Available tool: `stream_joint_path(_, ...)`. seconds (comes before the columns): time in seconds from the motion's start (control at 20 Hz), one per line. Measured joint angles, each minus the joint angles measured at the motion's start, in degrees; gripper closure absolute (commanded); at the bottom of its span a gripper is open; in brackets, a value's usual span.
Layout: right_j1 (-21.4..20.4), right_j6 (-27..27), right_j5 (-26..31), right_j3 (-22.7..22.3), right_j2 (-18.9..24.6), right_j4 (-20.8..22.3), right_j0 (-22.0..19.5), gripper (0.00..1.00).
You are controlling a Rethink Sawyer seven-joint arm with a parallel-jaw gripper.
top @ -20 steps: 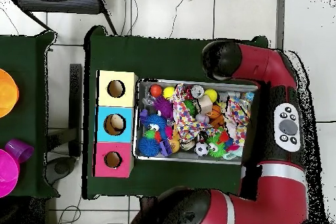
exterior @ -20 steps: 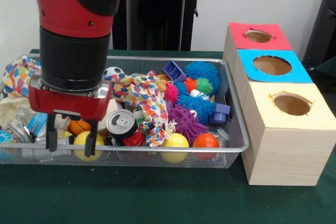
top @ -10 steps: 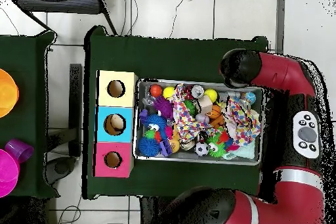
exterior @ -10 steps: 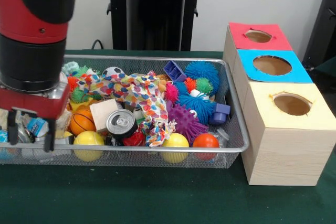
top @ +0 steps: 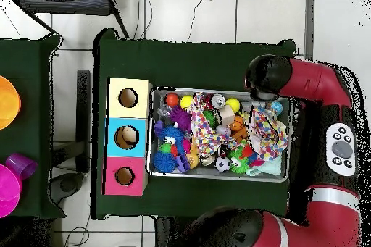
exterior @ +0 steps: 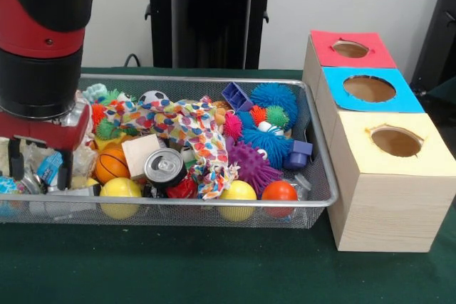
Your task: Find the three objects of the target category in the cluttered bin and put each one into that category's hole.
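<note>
a: what is sitting at the far left of the front view?

b: the red and black robot arm (exterior: 43, 40) is hanging over the left end of the silver wire mesh bin (exterior: 214, 208). its gripper (exterior: 39, 169) is reaching down among crinkled clear plastic wrappers (exterior: 35, 165). two dark fingers (exterior: 16, 165) are showing with a gap between them, so the gripper is standing open, and nothing is sitting between them.

a: and moving right along the bin's near edge?

b: a yellow ball (exterior: 120, 194) is lying against the near wall, with a small orange basketball (exterior: 110, 165) just behind it. beside those a pale wooden cube (exterior: 140, 153) is touching a silver drink can (exterior: 165, 166) that is showing its top. a spotted multicoloured cloth (exterior: 189, 129) is draping across the middle, with a small soccer ball (exterior: 153, 97) behind it.

a: further right?

b: a second yellow ball (exterior: 238, 197) and an orange-red ball (exterior: 279, 194) are resting at the near wall. a purple spiky ball (exterior: 256, 161) is lying behind them, and blue spiky balls (exterior: 274, 97) are piling up at the far right corner, near a purple plastic block (exterior: 236, 95).

a: and outside the bin?

b: on the green desk (exterior: 214, 268), three wooden boxes are standing in a row just beside the bin, each with a round hole: the yellow-topped box (exterior: 388, 183) nearest, the blue-topped box (exterior: 367, 90) in the middle, the red-topped box (exterior: 349, 49) farthest.
</note>
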State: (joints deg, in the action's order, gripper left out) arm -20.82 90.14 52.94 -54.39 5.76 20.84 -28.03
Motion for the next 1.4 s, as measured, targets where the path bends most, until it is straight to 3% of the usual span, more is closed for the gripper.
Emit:
stream_joint_path(0.7, -5.04, 0.00, 0.02, -8.07, -0.01, 0.16, -0.01, 0.00)
stream_joint_path(1.4, -5.67, 0.00, -1.63, -12.92, -0.03, 0.19, -1.33, 0.00)
